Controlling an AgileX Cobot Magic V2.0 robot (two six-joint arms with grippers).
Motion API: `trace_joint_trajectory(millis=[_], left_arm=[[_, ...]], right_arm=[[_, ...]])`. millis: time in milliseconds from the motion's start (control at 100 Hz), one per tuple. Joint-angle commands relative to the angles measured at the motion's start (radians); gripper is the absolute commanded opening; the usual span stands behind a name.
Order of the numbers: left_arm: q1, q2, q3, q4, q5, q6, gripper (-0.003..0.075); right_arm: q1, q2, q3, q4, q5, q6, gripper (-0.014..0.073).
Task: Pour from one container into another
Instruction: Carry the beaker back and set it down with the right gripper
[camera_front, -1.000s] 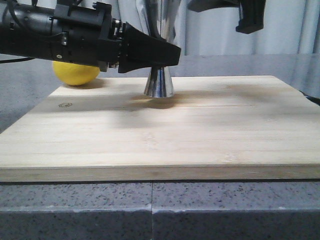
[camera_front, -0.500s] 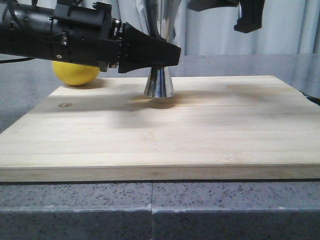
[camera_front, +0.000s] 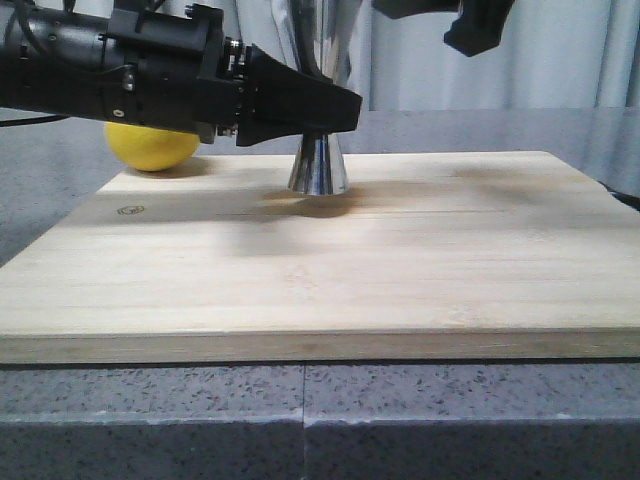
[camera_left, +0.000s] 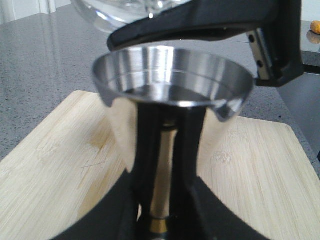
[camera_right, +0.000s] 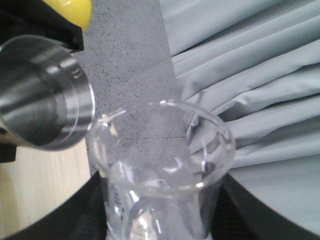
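Right wrist view, item one: glass beaker (camera_right: 165, 165), clear, faint white markings, held steeply tipped with the right gripper (camera_right: 160, 220) clamped round its lower body; dark fingers show on both sides of the glass. Its pouring lip faces the steel jigger (camera_right: 42, 95) and sits just beside that rim, apparently a little above it. Any liquid inside cannot be made out.

Item two: steel jigger, hourglass form, long axis vertical, standing on the wooden board (camera_front: 330, 260) toward its far edge. In the left wrist view its open upper cup (camera_left: 172, 75) faces up, with the brass-coloured waist band (camera_left: 159, 226) between the left gripper's (camera_front: 335, 108) black fingers (camera_left: 145, 150). The fingers lie along the stem on either side; whether they press the metal cannot be told for certain, though they look closed on it.

Item three: lemon (camera_front: 152, 145), on the grey counter behind the board's left corner, well apart from the pour.

Governing relation: beaker lip to jigger mouth, close, lip side on; the right arm alone needs to tip.

Change from one second ago: the right arm's visible dark part in the front view has shifted left and upward, toward the jigger; left arm and jigger unchanged.
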Motion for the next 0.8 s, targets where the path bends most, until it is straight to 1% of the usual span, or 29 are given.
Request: trace_joint_trajectory(millis=[0, 200, 300, 400, 510, 570, 640, 790], left_arm=[[-0.009, -0.042, -0.028, -0.066, 0.115, -0.008, 0.0062], [-0.009, -0.042, -0.028, -0.066, 0.115, -0.008, 0.0061], [-0.009, -0.042, -0.028, -0.066, 0.117, -0.008, 0.0062], [-0.009, -0.042, -0.028, -0.066, 0.117, -0.008, 0.0061], [-0.009, -0.042, -0.028, -0.066, 0.117, -0.008, 0.0061], [-0.009, -0.042, -0.028, -0.066, 0.117, -0.008, 0.0062], [-0.009, -0.042, -0.028, -0.066, 0.117, -0.008, 0.0062], [-0.009, -0.042, -0.028, -0.065, 0.117, -0.008, 0.0062]], right_arm=[[0.002, -0.033, -0.038, 0.021, 0.028, 0.073, 0.0270], [-0.001, -0.033, -0.038, 0.021, 0.034, 0.281, 0.0270], [-0.018, -0.033, -0.038, 0.021, 0.034, 0.379, 0.0270], [-0.066, -0.033, -0.038, 0.021, 0.031, 0.507, 0.0270], [-0.138, -0.033, -0.038, 0.021, -0.042, 0.625, 0.0270], [-0.192, -0.033, -0.028, 0.029, -0.123, 0.666, 0.0270], [-0.238, -0.033, -0.013, 0.057, -0.196, 0.684, 0.0270], [-0.335, -0.033, 0.037, 0.138, -0.280, 0.684, 0.0270]])
